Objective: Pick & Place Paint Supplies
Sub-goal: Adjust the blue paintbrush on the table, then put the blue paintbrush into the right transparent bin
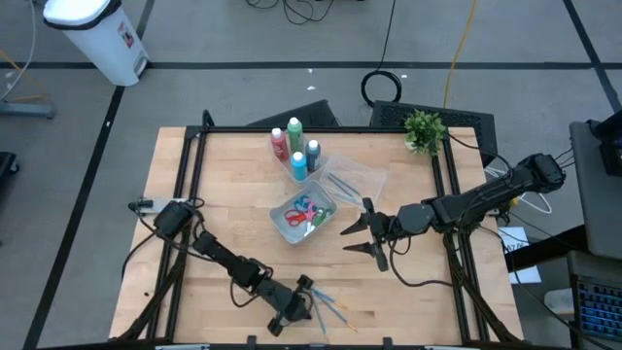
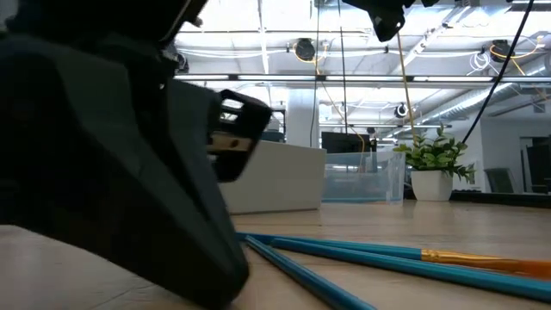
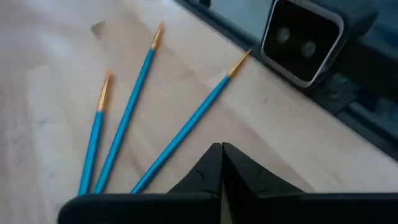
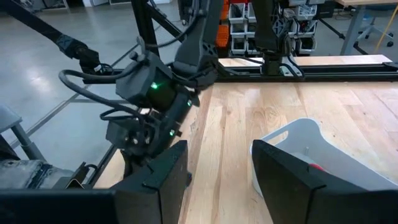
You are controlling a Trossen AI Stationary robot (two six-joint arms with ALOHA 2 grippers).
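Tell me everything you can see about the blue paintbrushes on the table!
Three thin blue brushes with orange-gold tips lie flat on the bare wooden table, near its front edge. In the left wrist view they fan out, handles close together, tips spread apart. The left gripper is down right by their handle ends with its fingers shut; whether it pinches a brush cannot be seen. Nothing else touches them.

floor: grey, dark lines | white bin | ceiling: exposed beams, strip lights
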